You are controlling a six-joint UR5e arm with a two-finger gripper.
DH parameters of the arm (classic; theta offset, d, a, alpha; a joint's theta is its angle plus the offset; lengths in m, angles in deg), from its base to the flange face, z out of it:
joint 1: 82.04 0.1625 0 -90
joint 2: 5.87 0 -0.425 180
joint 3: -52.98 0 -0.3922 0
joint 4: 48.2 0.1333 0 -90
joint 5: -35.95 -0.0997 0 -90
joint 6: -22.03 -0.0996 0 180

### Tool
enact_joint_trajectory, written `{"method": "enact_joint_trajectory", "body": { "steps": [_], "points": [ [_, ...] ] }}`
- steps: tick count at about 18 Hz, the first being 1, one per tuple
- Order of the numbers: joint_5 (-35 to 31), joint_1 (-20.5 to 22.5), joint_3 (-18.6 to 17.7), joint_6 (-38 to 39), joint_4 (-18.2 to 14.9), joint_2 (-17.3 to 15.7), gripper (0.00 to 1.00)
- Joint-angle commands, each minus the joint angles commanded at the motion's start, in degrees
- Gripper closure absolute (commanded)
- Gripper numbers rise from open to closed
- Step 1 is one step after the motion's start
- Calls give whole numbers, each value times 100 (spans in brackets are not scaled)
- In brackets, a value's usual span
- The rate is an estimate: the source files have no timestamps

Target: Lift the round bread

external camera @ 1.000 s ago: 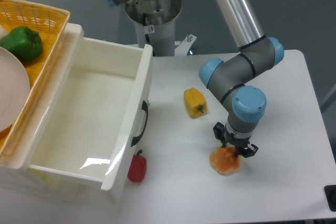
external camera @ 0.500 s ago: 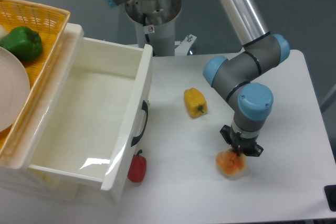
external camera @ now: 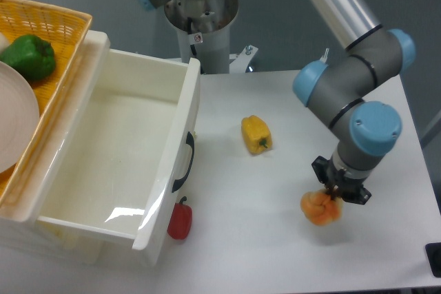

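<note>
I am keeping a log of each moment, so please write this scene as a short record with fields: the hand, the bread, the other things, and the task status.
hand: the hand is closed on the round bread
round bread: the round bread is below the fingers, near the table's right front part; a shadow lies under it
yellow pepper: the yellow pepper lies at the table's middle
red pepper: the red pepper is beside the white drawer
basket: the basket holds a green pepper
status: bread gripped

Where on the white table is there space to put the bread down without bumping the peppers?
Bare tabletop lies between the red pepper and the round bread held in the gripper. More bare room sits behind the yellow pepper, toward the robot base. It is tight by the white bin, where the red pepper leans.
</note>
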Motion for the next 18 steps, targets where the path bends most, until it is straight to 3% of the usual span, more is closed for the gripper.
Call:
{"method": "enact_joint_trajectory", "body": {
  "steps": [3,7,10,13,18],
  "points": [
    [62,79,290,-17,-194,-17,100],
    [0,290,625,-781,-826,-17,100],
    [-87,343,730,-817,-994,0,100],
    [-632,282,731,-844,-1030,0,100],
    [-650,282,687,-914,-1021,0,100]
  ]
}}
